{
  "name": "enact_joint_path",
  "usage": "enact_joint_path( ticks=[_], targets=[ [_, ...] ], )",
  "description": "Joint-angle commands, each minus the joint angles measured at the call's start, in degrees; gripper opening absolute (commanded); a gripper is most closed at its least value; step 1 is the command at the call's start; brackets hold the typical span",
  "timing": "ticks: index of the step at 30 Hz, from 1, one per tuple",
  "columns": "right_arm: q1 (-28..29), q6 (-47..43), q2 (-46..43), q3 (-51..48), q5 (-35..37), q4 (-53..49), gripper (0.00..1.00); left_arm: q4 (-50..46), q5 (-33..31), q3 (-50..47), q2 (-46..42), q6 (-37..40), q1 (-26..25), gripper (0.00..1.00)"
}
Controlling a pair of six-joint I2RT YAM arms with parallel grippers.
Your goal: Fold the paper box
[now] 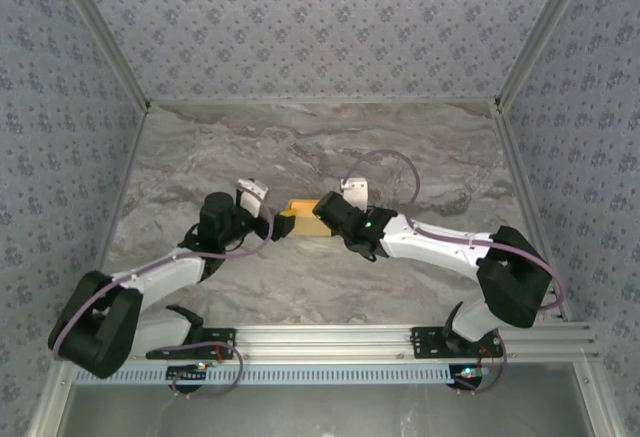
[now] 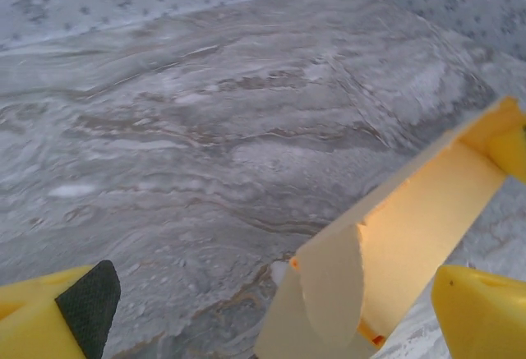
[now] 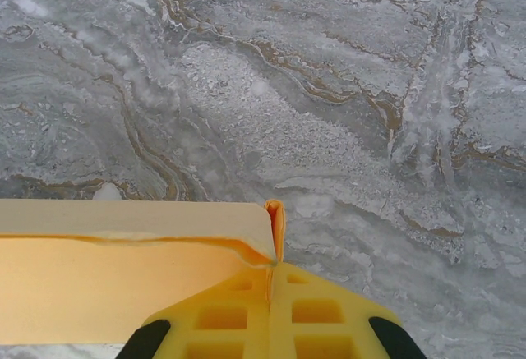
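Two robot arms meet over the orange-yellow thin-card paper box (image 1: pixel 300 219), which is held up over the middle of the grey marble-patterned table (image 1: pixel 300 147). The right gripper (image 3: pixel 275 270) reaches in from the right. Its yellow plastic fingers (image 3: pixel 320 318) are pressed together on an upright edge of the card, pinching it. The left gripper (image 2: pixel 275 310) stands wide apart at the box's left side, holding nothing. A pale flap rises between its fingers (image 2: pixel 481 314), well clear of the black-padded one and near the other.
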Motion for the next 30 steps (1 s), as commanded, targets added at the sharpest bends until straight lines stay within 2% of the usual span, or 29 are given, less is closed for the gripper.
enact_joint_path(
  ticks=[1, 3, 5, 7, 9, 12, 16, 21, 25, 30],
  targets=[
    [0.4, 1.5, 2.5, 0.6, 1.0, -7.3, 0.0, -9.0, -5.9, 2.4, -5.3, -8.7, 0.6, 0.99],
    [0.6, 1.6, 2.9, 1.1, 1.0, -7.8, 0.0, -18.8, -10.8, 6.9, -7.0, -15.5, 0.7, 0.99],
    [0.7, 1.5, 3.1, 1.4, 1.0, -7.9, 0.0, -23.7, -7.4, 10.5, -6.7, -16.1, 0.7, 0.98],
    [0.7, 1.7, 3.3, 1.7, 0.8, -8.1, 0.0, -25.0, -0.6, 12.4, -5.4, -14.5, 0.7, 0.85],
    [0.7, 2.0, 3.4, 1.8, 0.6, -8.5, 0.0, -26.5, 5.1, 14.5, -2.5, -12.4, 0.3, 0.67],
    [0.2, 2.7, 3.9, 2.3, -0.1, -9.1, 0.0, -30.4, 7.7, 17.6, 1.8, -8.3, -1.9, 0.47],
    [-0.3, 3.2, 4.2, 2.6, -1.4, -9.3, 0.0, -32.5, 5.6, 19.3, 4.9, -4.3, -5.5, 0.44],
    [-0.3, 3.0, 4.0, 2.8, -1.7, -9.7, 0.0, -32.7, -0.4, 19.0, 4.1, -3.8, -6.1, 0.47],
    [-0.3, 2.9, 4.1, 3.1, -1.7, -9.9, 0.0, -33.2, -1.4, 19.3, 3.7, -2.7, -6.2, 0.37],
    [-0.3, 2.7, 4.2, 3.5, -1.7, -10.0, 0.0, -34.3, -0.2, 20.8, 5.8, -2.2, -6.7, 0.17]
  ],
)
